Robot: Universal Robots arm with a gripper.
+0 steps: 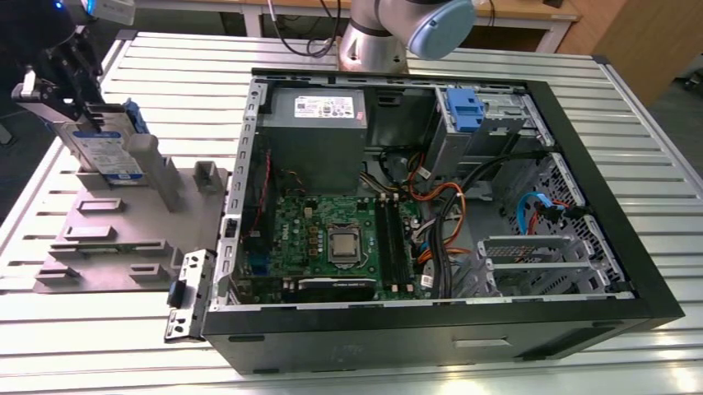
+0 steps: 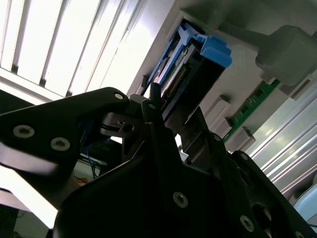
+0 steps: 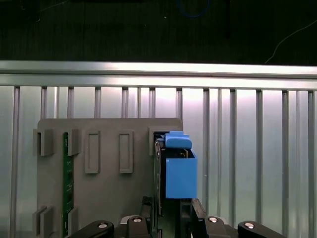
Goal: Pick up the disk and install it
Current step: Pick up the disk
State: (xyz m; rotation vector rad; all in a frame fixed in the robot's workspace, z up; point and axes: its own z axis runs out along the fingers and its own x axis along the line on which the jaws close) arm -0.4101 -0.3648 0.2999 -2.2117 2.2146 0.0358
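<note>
While the black end effector straddles the silver-grey, blue-railed disk standing in its grey slotted holder on the counter — pick-up step — I cannot tell whether it clamps; lifting likely needs a firm hold and a straight pull.

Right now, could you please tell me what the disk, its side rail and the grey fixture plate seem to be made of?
The disk: silver-grey body with a dull sheen, likely metal, under a paper-like label. Its side rail: uniform matte blue, probably moulded plastic. The fixture plate: flat matte grey with blocky slots, possibly plastic.
</note>
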